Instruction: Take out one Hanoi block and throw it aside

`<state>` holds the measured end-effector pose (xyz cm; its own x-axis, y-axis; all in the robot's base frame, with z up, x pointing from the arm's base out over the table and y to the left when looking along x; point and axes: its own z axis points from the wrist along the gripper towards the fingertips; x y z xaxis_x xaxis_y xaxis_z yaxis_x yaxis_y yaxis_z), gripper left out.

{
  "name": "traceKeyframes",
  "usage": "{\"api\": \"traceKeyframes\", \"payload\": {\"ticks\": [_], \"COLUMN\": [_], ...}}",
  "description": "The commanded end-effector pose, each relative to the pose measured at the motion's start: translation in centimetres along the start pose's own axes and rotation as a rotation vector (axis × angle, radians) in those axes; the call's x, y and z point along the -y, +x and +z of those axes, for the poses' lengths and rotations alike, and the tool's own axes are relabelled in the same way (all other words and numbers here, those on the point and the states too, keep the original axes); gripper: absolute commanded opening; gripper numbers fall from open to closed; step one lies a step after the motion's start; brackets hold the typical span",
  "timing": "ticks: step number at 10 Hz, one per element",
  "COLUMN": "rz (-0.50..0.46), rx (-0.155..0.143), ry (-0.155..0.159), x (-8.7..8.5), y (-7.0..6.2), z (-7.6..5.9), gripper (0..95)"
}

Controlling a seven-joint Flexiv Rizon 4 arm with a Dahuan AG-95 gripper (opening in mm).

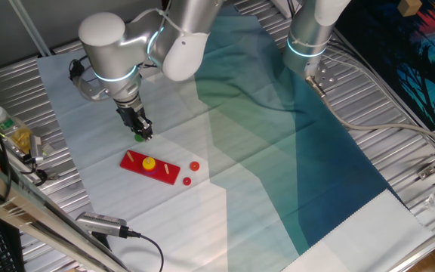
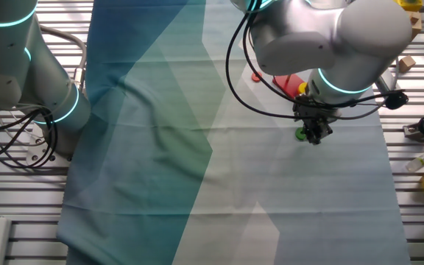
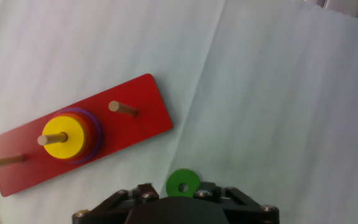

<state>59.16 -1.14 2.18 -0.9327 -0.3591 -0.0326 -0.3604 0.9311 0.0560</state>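
Though no writing is legible, jaws seemingly pinch the green disc (image 3: pixel 182 183).

- No readable text, label, brand, number or sign shows in any of the three views.
- The bottle (image 1: pixel 4 125) at the surface edge carries a label, but it's too small and blurred to read.
- The red peg board (image 3: pixel 79 134) carries no lettering.

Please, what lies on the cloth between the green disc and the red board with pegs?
Nothing. In the hand view only bare pale cloth separates the green disc from the red board.
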Motion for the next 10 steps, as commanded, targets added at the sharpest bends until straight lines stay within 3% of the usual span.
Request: {"api": "traceKeyframes", "payload": {"ticks": [1, 10], "rz": [0.001, 0.012], "rx": [-0.004, -0.004], "ry": [0.000, 0.000], "x": [-0.04, -0.05], "y": [0.07, 0.06], "z": [-0.02, -0.22], "gripper": [57.0, 57.0]}}
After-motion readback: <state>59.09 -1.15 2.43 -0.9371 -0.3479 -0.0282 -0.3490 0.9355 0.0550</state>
